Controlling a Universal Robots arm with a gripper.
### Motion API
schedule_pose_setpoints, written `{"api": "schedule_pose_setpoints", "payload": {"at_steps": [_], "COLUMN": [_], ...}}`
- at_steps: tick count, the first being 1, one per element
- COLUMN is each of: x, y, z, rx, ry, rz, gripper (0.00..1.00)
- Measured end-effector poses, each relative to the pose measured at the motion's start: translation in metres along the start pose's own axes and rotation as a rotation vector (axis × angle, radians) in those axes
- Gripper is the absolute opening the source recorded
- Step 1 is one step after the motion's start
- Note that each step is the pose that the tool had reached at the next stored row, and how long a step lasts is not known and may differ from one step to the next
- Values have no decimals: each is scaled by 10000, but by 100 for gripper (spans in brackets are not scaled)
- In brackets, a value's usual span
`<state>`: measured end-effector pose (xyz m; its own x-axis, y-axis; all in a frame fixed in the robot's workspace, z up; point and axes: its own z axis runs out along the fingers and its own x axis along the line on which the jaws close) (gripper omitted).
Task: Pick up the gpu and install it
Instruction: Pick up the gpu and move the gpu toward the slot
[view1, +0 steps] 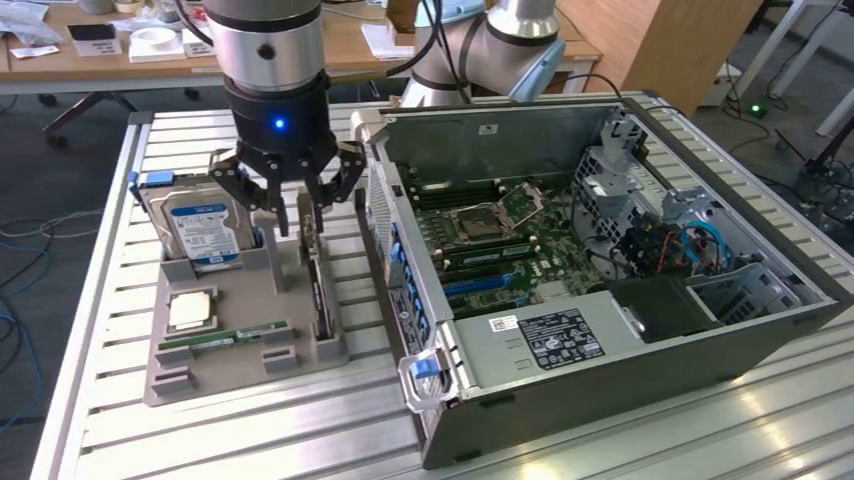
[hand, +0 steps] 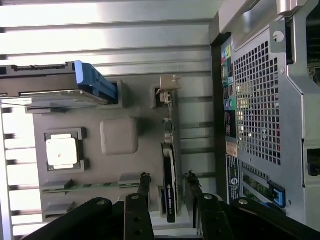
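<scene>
You're early in the job. The gpu (view1: 319, 295) stands on edge in its slot on the grey tray (view1: 220, 375), on the tray's side nearest the open computer case (view1: 601, 300), and it isn't lifted. Your hand (view1: 302, 212) is low over the tray with its fingers part open, one on each side of the card and not gripping it. I judge the grab, the lift and the seating in the case all remain.

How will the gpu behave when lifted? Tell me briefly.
Likely stiff and light: the gpu is a thin flat card. It stands on edge in the holder, so a sideways nudge from the open gripper could tip it.
</scene>
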<state>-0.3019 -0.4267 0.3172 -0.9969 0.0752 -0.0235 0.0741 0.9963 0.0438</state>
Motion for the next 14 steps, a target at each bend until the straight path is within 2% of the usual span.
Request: {"api": "schedule_pose_setpoints", "payload": {"at_steps": [5, 14], "x": [2, 2], "y": [-4, -4], "z": [80, 83], "rx": [1, 1], "ry": [0, 0], "rz": [0, 0], "gripper": [42, 42]}}
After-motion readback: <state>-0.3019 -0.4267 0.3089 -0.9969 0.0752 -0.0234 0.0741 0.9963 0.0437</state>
